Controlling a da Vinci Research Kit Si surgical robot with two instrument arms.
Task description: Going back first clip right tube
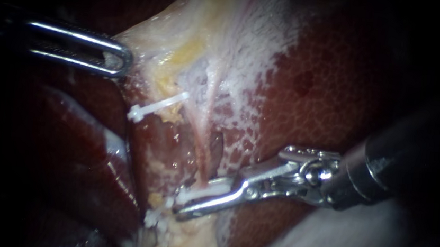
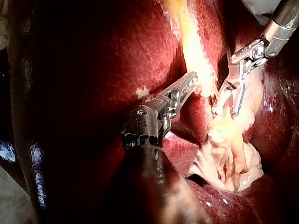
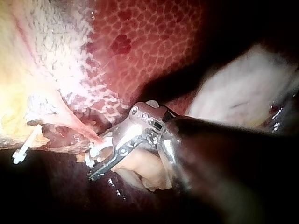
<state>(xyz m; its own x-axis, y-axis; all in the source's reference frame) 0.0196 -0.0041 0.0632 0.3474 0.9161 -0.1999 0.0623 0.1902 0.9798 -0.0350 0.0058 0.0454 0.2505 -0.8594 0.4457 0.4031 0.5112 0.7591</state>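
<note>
My right instrument (image 1: 192, 200) comes in from the right, its jaws open around a white clip (image 1: 198, 192) that sits low on the right tube (image 1: 204, 138), a thin pink strand. A gap shows between the jaws in the right wrist view (image 3: 96, 165), with the clip (image 3: 96, 150) between them. Another white clip (image 1: 156, 106) lies higher up, to the left. My left instrument (image 1: 116, 61) is shut on the pale gallbladder tissue (image 1: 185, 35) at the upper left and holds it taut. The left wrist view shows the same hold (image 2: 198, 84).
Dark red mottled liver (image 1: 330, 80) fills the right side behind the tube, and a darker lobe (image 1: 69, 142) lies at the left. Ragged yellow-white tissue (image 1: 183, 237) hangs under the right jaws. A pale white mass (image 1: 348, 241) lies below the right shaft.
</note>
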